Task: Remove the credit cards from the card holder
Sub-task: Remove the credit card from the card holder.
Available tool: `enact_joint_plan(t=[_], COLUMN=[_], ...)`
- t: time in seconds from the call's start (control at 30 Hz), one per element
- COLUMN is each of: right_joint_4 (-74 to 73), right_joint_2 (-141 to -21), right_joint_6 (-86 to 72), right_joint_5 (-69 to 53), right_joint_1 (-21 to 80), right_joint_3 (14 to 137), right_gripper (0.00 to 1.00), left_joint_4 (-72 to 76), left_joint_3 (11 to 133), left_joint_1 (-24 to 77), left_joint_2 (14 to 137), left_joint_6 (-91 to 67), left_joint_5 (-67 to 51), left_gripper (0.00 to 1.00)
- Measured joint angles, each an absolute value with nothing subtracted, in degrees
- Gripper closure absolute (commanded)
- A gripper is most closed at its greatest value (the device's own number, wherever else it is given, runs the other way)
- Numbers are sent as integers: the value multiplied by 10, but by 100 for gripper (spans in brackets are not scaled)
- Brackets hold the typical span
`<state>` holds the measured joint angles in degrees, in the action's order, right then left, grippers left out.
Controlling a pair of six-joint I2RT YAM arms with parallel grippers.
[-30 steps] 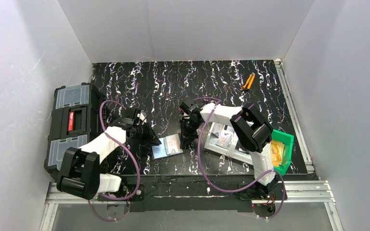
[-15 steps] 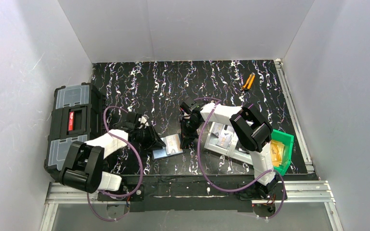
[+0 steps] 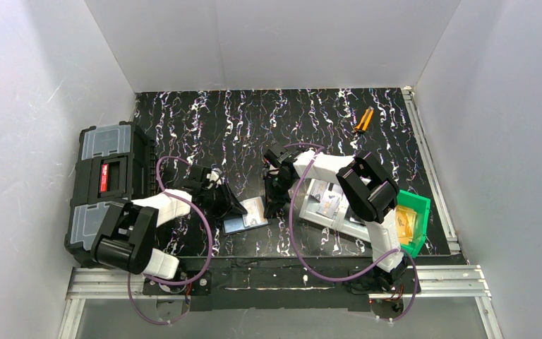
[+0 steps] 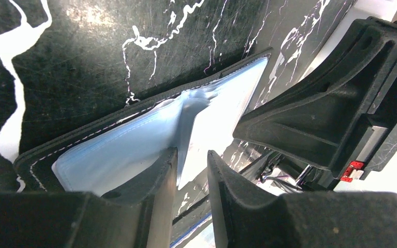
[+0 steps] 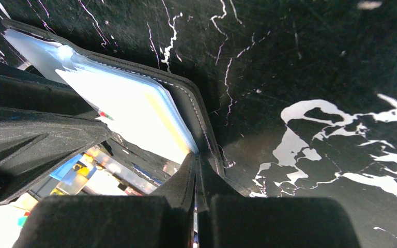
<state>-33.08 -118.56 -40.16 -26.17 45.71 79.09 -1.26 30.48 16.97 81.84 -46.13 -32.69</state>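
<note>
card holder (image 3: pixel 245 215) | lies open | black stitched rim, glossy pale-blue pockets

Down on the black, white-veined tabletop (image 4: pixel 82 62) the card holder (image 4: pixel 129 139) lies open, its glossy blue-grey pocket facing up inside a stitched black border; a raised crease runs across the film toward the left hand (image 4: pixel 191 155); its two dark fingers (image 4: pixel 160 191) stand close together with only a narrow slot between them, tips on the pocket; whether they nip the film I cannot tell; the right hand (image 4: pixel 248 129) reaches in from the right, its tip at the holder's pale far edge.
</note>
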Motion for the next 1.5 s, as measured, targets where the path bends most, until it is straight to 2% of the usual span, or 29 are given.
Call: enact_joint_plan(t=[0.17,0.4,0.67,1.0,1.5], right_joint_4=[-331,-333,-334,-331,-298], right_joint_2=[-1186,-1187,-1188,-1189,-1196], right_joint_6=[-401,-401,-401,-402,-407], right_joint_5=[-262,-262,-263,-266,-283], right_joint_1=[457,457,457,457,464], right_joint_3=[791,793,794,794,794], right_gripper=[99,99,99,99,99], left_joint_4=[3,18,7,-171,-270], left_joint_3=[302,295,296,354,378], left_joint_1=[174,176,178,174,156], left_joint_2=[823,823,806,762,760], left_joint_6=[-467,-478,-482,-443,-415], left_joint_5=[-329,-331,-330,-230,-175], left_gripper=[79,100,100,100,100])
